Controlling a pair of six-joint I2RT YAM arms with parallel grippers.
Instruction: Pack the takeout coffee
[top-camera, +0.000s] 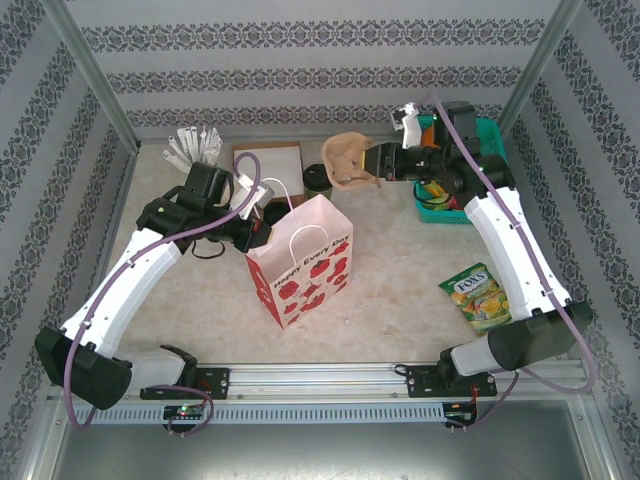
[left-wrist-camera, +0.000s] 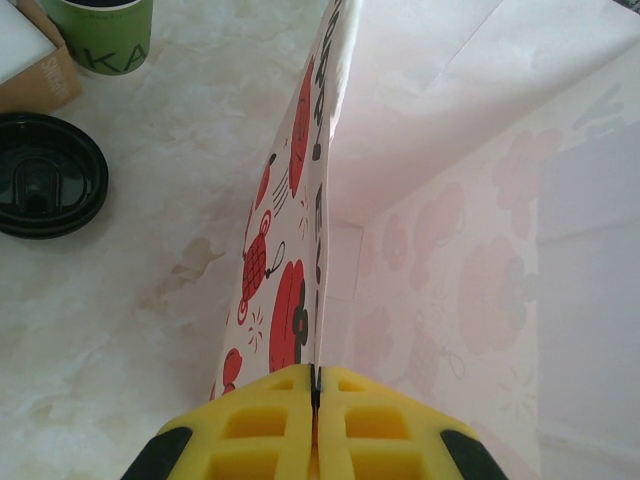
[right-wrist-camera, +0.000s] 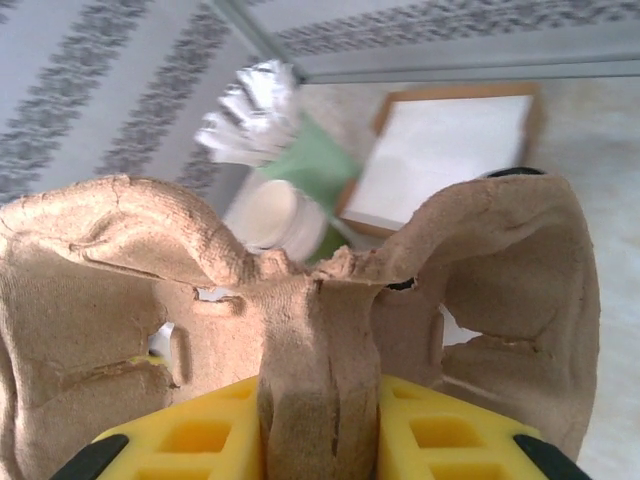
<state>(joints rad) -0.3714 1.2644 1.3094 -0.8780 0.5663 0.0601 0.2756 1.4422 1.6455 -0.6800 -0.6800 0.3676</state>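
1. Left gripper (top-camera: 255, 215) is clenched on the rim of the paper bag (top-camera: 300, 262). In the left wrist view its yellow fingers (left-wrist-camera: 260, 420) are pressed together with the bag's wall pinched in the seam.
2. The bag stands upright mid-worktop with its mouth open, red apple prints on the outside and a pale, bare inside.
3. Right gripper (top-camera: 385, 160) is up at the back, grasping a brown pulp cup carrier (top-camera: 350, 160). Its fingers (right-wrist-camera: 200, 435) squeeze the carrier's central rib.
4. The takeout coffee (top-camera: 318, 178) sits on the worktop (top-camera: 400, 260) behind the bag, outside it. It is between the brown box (top-camera: 268, 163) and the held carrier, with its black lid on top.
5. A loose black lid (left-wrist-camera: 45, 185) lies flat on the worktop behind the bag.
6. A cup of white-wrapped sticks (top-camera: 195, 148) stands back-left, a teal basket (top-camera: 450, 212) back-right, and a candy packet (top-camera: 478, 296) lies near the right arm.
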